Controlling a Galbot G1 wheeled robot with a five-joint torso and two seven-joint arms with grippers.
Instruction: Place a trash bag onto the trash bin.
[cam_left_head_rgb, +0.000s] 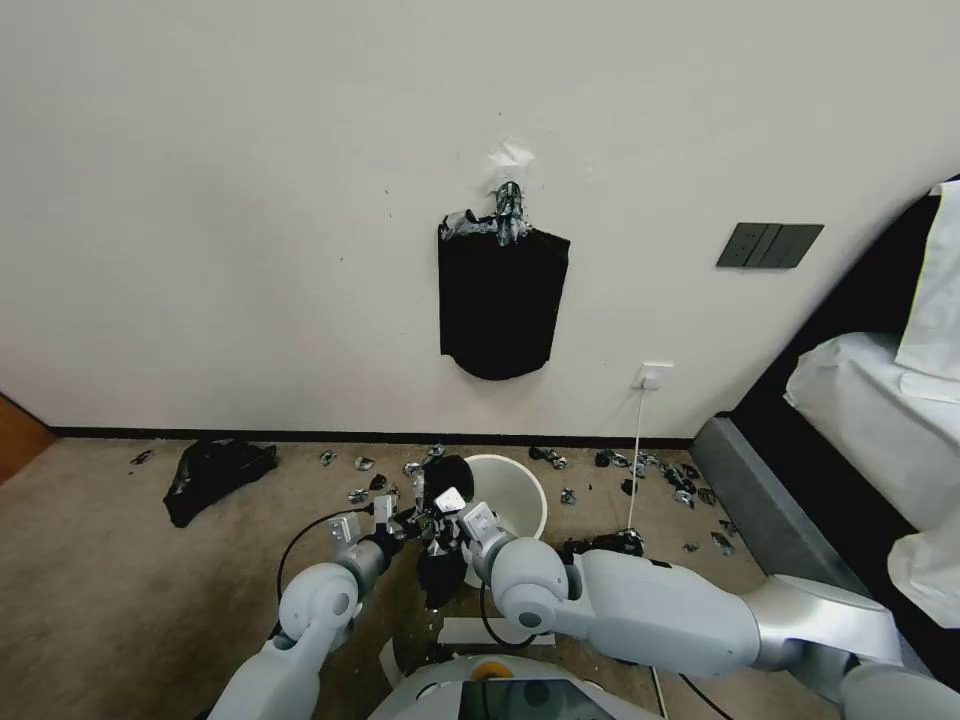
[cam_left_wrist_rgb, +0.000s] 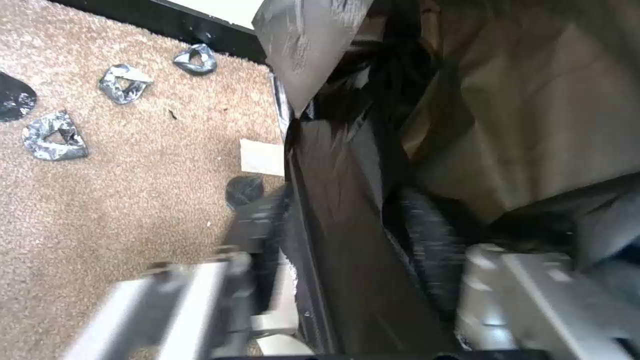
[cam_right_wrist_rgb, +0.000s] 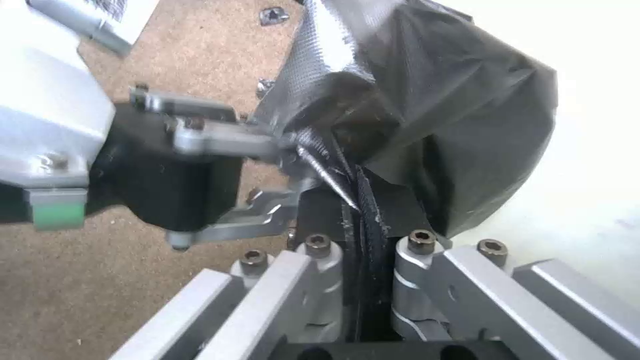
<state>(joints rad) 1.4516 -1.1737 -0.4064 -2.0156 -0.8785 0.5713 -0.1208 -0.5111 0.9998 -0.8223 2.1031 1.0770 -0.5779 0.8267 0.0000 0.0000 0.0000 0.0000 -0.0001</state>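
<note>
The right (cam_left_head_rgb: 452, 512) gripper pinches the thin glossy black plastic trash bag (cam_left_head_rgb: 440, 570), hanging at nine o'clock of the round cream-white plastic trash bin (cam_left_head_rgb: 510, 495) — touching its rim.

The scene is seen by the head view from high above, facing forward and down over both arms toward the carpet (cam_left_head_rgb: 110, 560), the wall (cam_left_head_rgb: 250, 200) and the trash bin (cam_left_head_rgb: 510, 492). The left wrist view is set very close behind the left gripper (cam_left_wrist_rgb: 347, 240), facing along the trash bag (cam_left_wrist_rgb: 347, 210) to the carpet. The right wrist view is set equally close behind the right gripper (cam_right_wrist_rgb: 363, 245). The bag, the carpet and the left gripper are shared by all three views.
</note>
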